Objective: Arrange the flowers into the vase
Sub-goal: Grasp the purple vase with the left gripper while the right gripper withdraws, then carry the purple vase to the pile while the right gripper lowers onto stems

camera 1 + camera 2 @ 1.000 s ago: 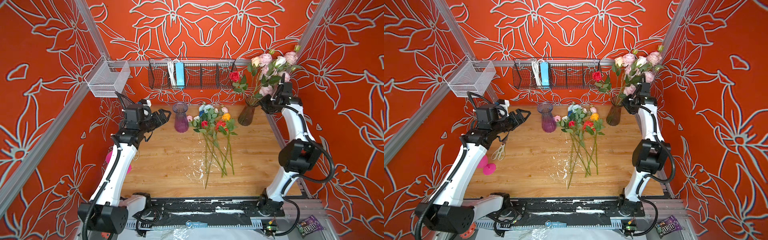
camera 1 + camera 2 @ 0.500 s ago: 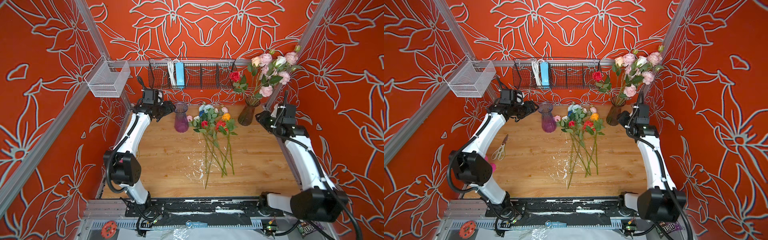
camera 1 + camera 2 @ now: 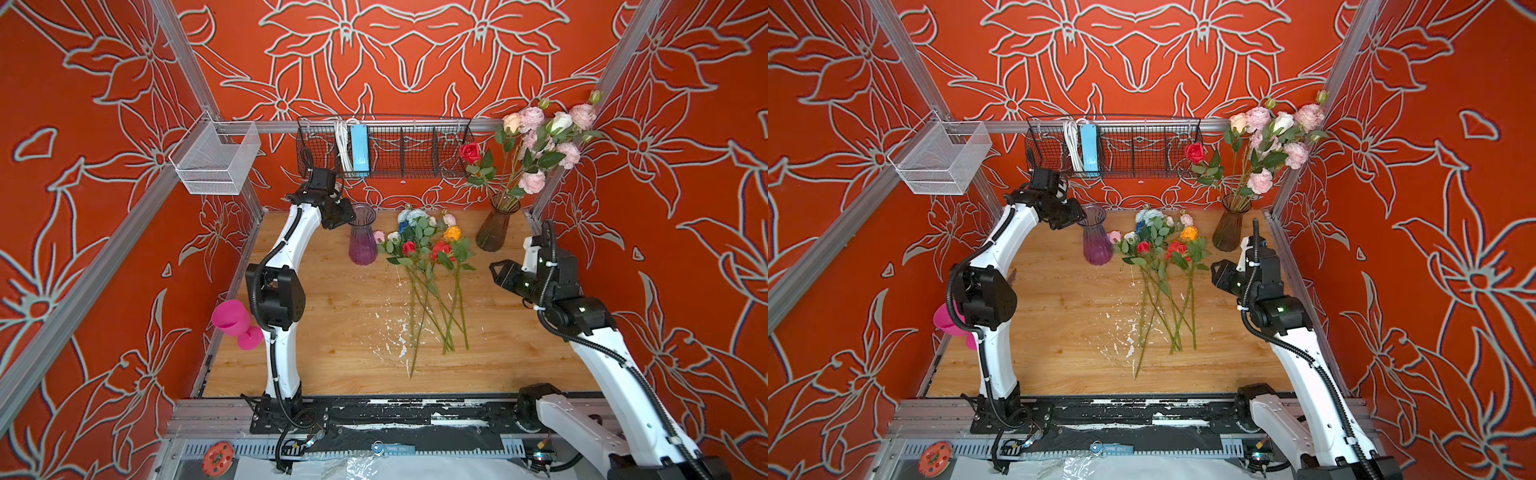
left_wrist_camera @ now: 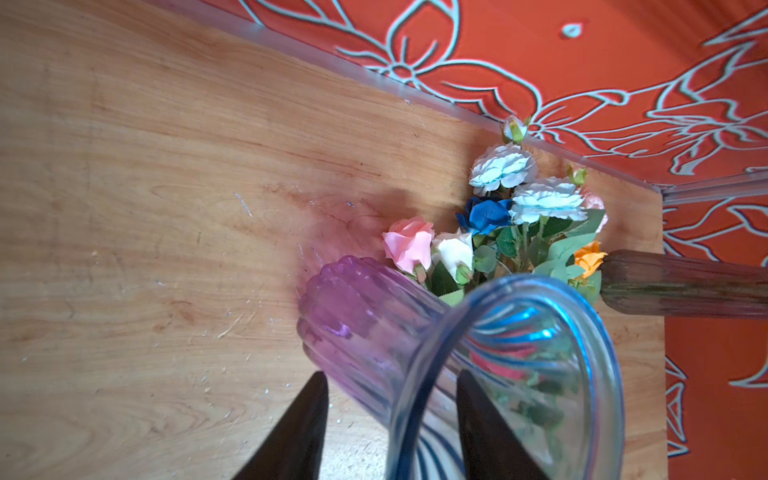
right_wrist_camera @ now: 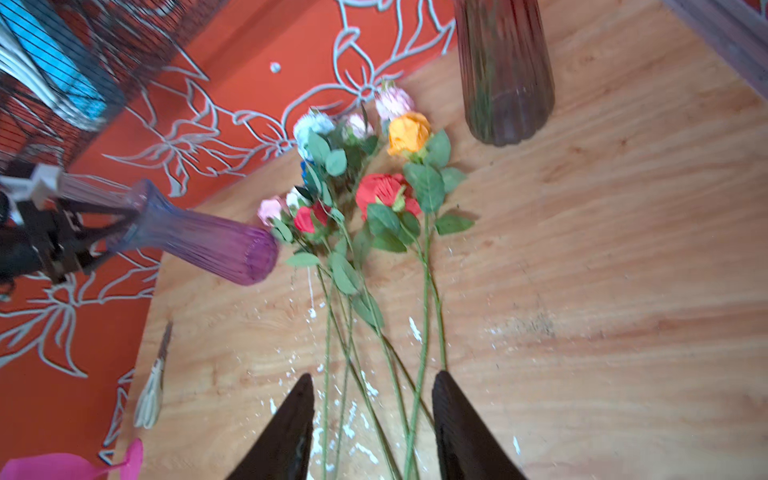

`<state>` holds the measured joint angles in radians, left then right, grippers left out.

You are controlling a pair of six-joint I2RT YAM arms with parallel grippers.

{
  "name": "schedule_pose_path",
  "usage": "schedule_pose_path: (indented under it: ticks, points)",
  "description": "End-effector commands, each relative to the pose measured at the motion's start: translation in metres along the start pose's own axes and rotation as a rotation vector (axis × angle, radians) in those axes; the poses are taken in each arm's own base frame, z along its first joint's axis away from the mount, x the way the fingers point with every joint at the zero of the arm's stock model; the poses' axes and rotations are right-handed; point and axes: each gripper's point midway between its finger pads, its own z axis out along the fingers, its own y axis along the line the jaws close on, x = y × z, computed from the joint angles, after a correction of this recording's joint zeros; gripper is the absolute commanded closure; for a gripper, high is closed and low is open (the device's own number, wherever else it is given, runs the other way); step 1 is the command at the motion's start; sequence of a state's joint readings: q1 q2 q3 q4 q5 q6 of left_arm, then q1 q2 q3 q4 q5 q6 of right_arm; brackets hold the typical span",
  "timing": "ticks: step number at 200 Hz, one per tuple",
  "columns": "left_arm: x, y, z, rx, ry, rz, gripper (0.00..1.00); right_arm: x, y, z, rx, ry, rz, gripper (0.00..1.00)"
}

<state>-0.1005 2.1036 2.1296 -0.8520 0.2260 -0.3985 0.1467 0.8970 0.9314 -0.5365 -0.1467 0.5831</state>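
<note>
Straddling the mouth of the purple vase (image 4: 357,324) with the left jaws, likely to steady it for loading; clamped or merely around it, cannot tell. Poised with the right jaws apart and empty near the loose flowers (image 3: 419,249), bunched on the desk (image 3: 332,324) between that vase and the brown vase (image 3: 496,228), already holding pink blooms (image 3: 532,181).

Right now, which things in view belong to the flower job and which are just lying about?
Job: loose flowers, purple vase, brown vase already holding blooms, left gripper straddling the purple vase's rim.
Lying about: pink goblet, scissors, white mesh basket, black wire basket.
</note>
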Motion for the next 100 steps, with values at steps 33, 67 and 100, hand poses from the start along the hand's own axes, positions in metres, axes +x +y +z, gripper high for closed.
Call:
schedule_pose_path:
  ticks: [33, 67, 100]
  points:
    - [0.014, -0.001, 0.003, -0.005, 0.072, 0.007, 0.69, 0.014, -0.012, 0.001, 0.030, 0.014, -0.033, 0.52]
    - [0.019, -0.005, -0.005, 0.010, 0.090, 0.015, 0.88, 0.018, -0.013, 0.008, 0.017, 0.021, -0.030, 0.52]
    - [0.024, -0.008, -0.017, 0.023, 0.100, 0.021, 1.00, 0.023, -0.014, 0.014, 0.013, 0.030, -0.027, 0.53]
